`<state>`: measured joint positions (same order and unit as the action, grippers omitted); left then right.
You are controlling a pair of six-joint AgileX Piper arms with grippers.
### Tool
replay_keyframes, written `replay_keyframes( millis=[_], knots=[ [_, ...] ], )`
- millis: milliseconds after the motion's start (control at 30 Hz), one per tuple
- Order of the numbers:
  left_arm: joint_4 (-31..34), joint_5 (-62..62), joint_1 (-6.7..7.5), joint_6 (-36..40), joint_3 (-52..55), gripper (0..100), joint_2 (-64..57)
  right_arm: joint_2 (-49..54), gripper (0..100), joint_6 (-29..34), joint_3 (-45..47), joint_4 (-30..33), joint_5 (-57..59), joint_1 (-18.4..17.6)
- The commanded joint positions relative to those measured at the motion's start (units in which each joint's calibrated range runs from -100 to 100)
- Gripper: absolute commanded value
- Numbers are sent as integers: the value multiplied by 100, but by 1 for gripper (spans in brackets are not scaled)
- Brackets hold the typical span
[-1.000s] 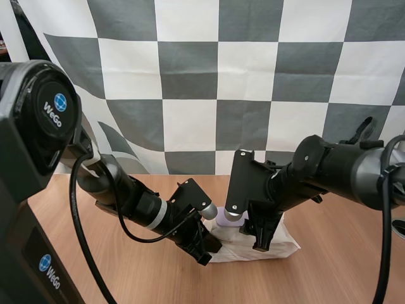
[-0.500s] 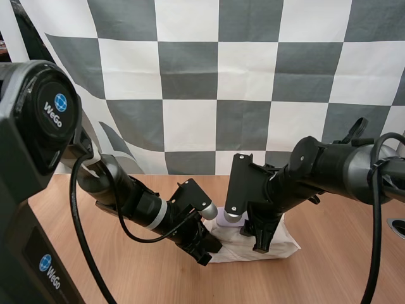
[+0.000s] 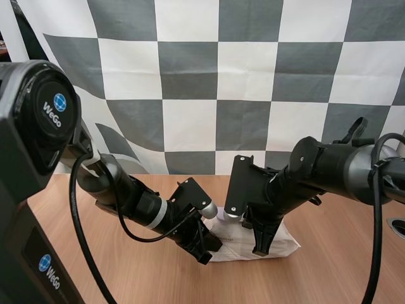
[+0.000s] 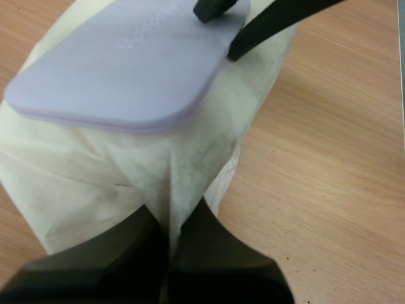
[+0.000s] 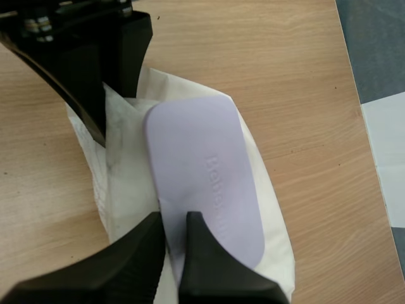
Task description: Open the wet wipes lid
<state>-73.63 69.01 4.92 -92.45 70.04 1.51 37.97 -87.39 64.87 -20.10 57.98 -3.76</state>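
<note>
- Pinches the lid (image 5: 202,164) by its long side edge with the right gripper (image 5: 174,223), fingers nearly together.
- Clamps the end seam of the pack of wet wipes (image 4: 95,171) in the left gripper (image 4: 172,220); pack flat on the table (image 5: 253,50), lid down on top.
- Peel upward and back slowly, keeping the pack pinned.
- Cannot make out the hinge or the depth of bite.

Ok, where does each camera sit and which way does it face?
High view: behind and above the bases, facing forward and down; both arms meet at the pack of wet wipes.
Left wrist view: on my left arm, facing down the left gripper, shut on the pack's wrap.
Right wrist view: on my right arm, facing down the right gripper, pinching the lid.
Wrist views share the lid.
</note>
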Motion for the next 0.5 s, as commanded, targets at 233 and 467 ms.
replay_keyframes(
  millis=[233,467],
  knots=[
    [11,-154,2,-85,-1,0,4,5,0,17,-215,-11,-110,-5],
    [24,-193,2,-85,-1,0,4,5,0,17,-290,-11,-196,-5]
  ],
)
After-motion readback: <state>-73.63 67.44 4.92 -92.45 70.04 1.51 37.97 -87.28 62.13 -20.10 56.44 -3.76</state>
